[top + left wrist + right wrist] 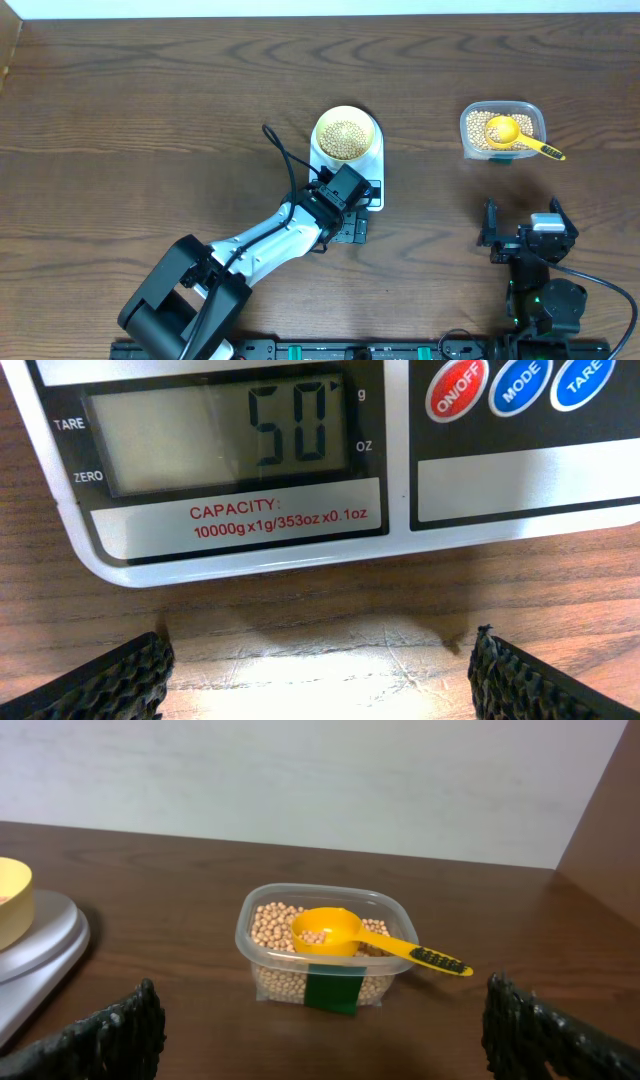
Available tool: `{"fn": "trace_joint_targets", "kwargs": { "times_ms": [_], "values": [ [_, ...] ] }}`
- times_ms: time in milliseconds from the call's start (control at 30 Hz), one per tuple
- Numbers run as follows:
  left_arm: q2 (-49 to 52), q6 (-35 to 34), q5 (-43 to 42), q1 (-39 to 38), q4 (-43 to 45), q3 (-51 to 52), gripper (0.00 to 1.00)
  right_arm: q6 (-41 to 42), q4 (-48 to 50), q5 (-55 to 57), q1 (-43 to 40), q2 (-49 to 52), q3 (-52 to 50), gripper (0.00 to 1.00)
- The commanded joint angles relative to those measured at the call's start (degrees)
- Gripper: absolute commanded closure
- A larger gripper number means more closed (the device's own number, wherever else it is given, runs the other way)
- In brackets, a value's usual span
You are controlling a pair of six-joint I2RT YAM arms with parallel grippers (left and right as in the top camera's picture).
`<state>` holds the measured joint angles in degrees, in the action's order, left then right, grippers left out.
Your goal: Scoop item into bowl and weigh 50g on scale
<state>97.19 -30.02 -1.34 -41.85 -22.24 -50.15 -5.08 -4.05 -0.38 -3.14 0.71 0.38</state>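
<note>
Ribbed black fingers [120,675] of the left gripper [320,670] are standing spread wide with nothing between them, hovering just in front of the white digital scale [250,550] above the dark wooden table [150,120]. The right gripper [325,1030] is likewise gaping wide and empty, facing the clear plastic tub [300,890] from well apart. The scale is showing 50 g and carrying the pale yellow bowl [319,135], which is holding beans [345,140]. More beans are lying in the tub, with 1 yellow scoop [330,930] resting on them, its handle jutting over the rim.
</note>
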Motion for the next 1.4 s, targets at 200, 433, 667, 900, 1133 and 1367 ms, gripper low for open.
{"fn": "trace_joint_targets", "kwargs": {
  "times_ms": [200, 433, 667, 900, 1133, 1367],
  "values": [
    [1.5, -0.7, -1.2, 0.0, -0.6, 2.3, 0.02, -0.8, -0.3, 0.7, 0.1, -0.4, -0.1, 0.01],
    [1.5, -0.7, 8.2, 0.0, 4.8, 2.3, 0.03, -0.8, -0.3, 0.7, 0.1, -0.4, -0.1, 0.01],
    [1.5, -0.7, 34.3, 0.5, 16.6, 2.3, 0.02, -0.8, -0.3, 0.7, 0.1, -0.4, -0.1, 0.01],
    [1.5, -0.7, 48.4, 3.1, 29.0, 2.3, 0.03, -0.8, -0.3, 0.7, 0.1, -0.4, -0.1, 0.01],
    [1.5, -0.7, 48.3, 5.6, 33.1, 2.3, 0.02, -0.8, -0.3, 0.7, 0.1, -0.4, -0.1, 0.01],
    [-3.0, 0.1, 48.2, 8.5, 33.0, 2.4, 0.02, -0.8, -0.3, 0.7, 0.1, -0.4, -0.1, 0.01]
  ]
}}
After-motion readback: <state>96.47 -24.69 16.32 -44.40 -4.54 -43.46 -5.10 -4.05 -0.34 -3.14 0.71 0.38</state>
